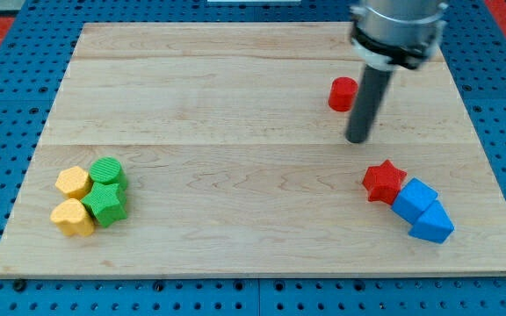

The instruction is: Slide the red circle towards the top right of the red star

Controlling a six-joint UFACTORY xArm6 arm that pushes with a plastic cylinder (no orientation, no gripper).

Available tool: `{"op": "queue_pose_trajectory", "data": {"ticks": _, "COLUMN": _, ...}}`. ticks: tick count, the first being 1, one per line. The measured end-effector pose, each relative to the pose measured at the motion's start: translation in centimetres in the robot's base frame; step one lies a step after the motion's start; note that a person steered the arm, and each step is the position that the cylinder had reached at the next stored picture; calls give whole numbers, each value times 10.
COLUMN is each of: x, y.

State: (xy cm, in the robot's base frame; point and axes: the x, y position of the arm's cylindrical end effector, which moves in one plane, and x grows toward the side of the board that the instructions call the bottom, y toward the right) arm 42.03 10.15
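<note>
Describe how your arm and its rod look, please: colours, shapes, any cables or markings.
From the view's top, my arm enters as a round grey metal housing with a darker ring below it. A straight, dark, smooth cylindrical rod hangs from it and ends in my tip, which is flat and plain. No cables or markings are visible.

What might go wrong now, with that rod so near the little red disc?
My tip sits below and to the right of the red circle, the side it must travel toward, so a push from here could send it up-left, away from the red star. The two blue blocks touch the star, so an overshoot may disturb that cluster.
</note>
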Motion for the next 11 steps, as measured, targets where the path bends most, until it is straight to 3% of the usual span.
{"op": "queue_pose_trajectory", "data": {"ticks": 1, "x": -49, "y": -60}}
{"op": "queue_pose_trajectory", "data": {"ticks": 2, "x": -79, "y": -15}}
{"op": "queue_pose_trajectory", "data": {"ticks": 3, "x": -66, "y": 53}}
{"op": "queue_pose_trajectory", "data": {"ticks": 5, "x": -81, "y": 72}}
{"op": "queue_pose_trajectory", "data": {"ticks": 6, "x": -6, "y": 73}}
{"op": "queue_pose_trajectory", "data": {"ticks": 7, "x": -2, "y": 73}}
{"op": "queue_pose_trajectory", "data": {"ticks": 8, "x": -42, "y": 80}}
{"op": "queue_pose_trajectory", "data": {"ticks": 10, "x": 34, "y": 95}}
{"op": "queue_pose_trajectory", "data": {"ticks": 11, "x": 42, "y": 73}}
